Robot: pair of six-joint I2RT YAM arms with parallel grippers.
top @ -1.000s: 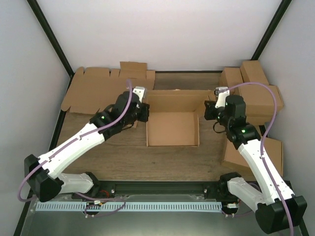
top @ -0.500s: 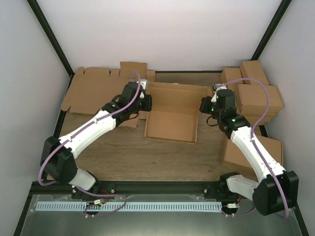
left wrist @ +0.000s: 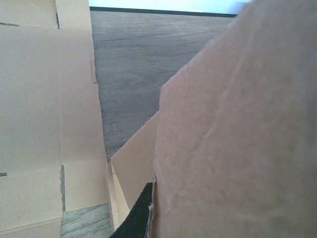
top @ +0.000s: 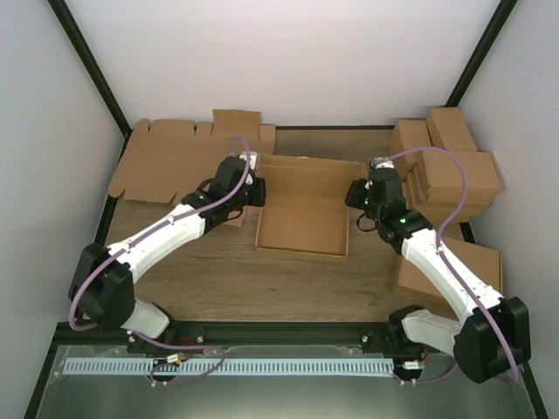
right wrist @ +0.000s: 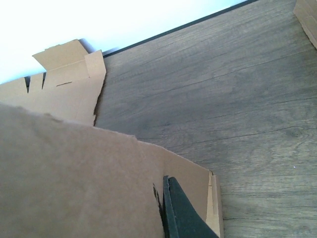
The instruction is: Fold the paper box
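Now slightly skewed: shallow brown corrugated paper box, side walls clamped by closed left end effector, right end effector.

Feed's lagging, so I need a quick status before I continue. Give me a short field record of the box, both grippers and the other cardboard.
paper box: mid-table, open on top, rear panel raised, lid not yet closed
left gripper: shut on the box's left wall
right gripper: shut on the box's right wall
flat cardboard sheets: far left, lying flat
folded cartons: grouped at the right side
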